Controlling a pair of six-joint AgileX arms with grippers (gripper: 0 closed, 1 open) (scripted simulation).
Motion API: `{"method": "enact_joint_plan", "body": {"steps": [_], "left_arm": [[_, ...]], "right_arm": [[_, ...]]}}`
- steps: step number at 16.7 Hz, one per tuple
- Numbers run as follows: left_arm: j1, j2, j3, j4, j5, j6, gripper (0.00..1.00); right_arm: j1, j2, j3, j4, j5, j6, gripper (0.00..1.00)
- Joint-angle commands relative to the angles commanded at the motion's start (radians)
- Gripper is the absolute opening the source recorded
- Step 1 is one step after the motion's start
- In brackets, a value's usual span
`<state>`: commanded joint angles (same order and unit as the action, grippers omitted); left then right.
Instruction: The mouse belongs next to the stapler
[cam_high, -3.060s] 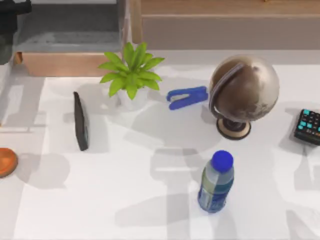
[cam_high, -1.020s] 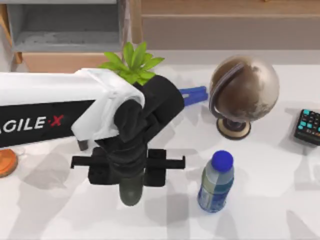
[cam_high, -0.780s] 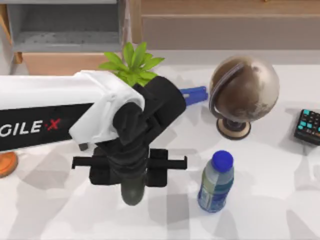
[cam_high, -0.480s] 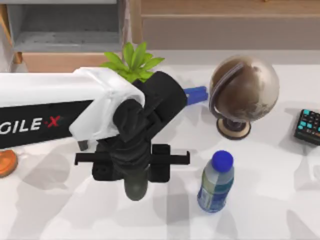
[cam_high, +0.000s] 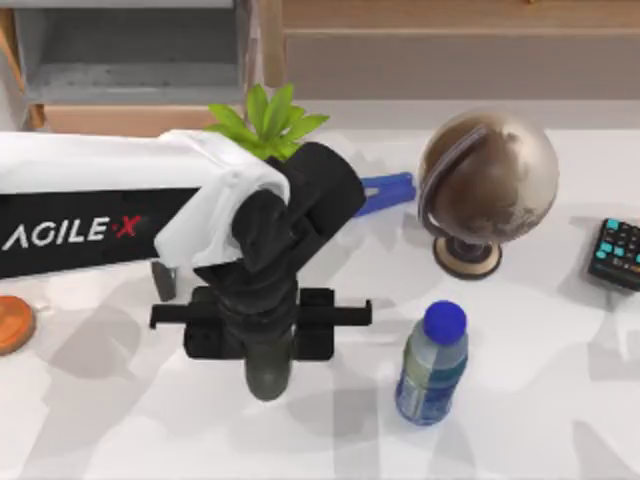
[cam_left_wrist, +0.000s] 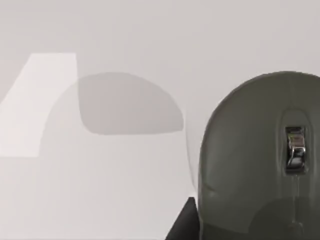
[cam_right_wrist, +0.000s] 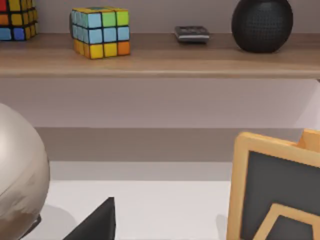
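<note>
My left gripper (cam_high: 262, 335) hangs over the middle of the table, shut on the mouse (cam_high: 268, 378), a dark grey-green oval that sticks out below the wrist toward the front edge. In the left wrist view the mouse (cam_left_wrist: 260, 160) shows its silver scroll wheel, with one black finger (cam_left_wrist: 181, 225) at its side and white tabletop beneath. The blue stapler (cam_high: 390, 188) lies behind the arm, between the plant and the globe, its left part hidden by the wrist. My right arm is parked off the table's right side.
A green plant (cam_high: 265, 125) stands behind the arm and a bronze globe (cam_high: 487, 180) at the back right. A blue-capped bottle (cam_high: 432, 365) stands right of the mouse. A black slab (cam_high: 163, 280), an orange disc (cam_high: 12, 325) and a keypad (cam_high: 615, 255) lie at the sides.
The left arm has come in from the left carrying the mouse. Over the last second it has only edged slightly right and back.
</note>
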<state>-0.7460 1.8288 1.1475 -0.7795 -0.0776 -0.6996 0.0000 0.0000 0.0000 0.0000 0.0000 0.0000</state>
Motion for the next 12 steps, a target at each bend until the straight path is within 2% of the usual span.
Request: {"method": "enact_joint_plan", "body": {"steps": [6, 12], "left_arm": [[0.002, 0.019, -0.015, -0.002, 0.003, 0.000, 0.00], [0.002, 0.019, -0.015, -0.002, 0.003, 0.000, 0.45]], "right_arm": [[0.000, 0.000, 0.000, 0.000, 0.000, 0.000, 1.00], [0.000, 0.000, 0.000, 0.000, 0.000, 0.000, 1.00]]}}
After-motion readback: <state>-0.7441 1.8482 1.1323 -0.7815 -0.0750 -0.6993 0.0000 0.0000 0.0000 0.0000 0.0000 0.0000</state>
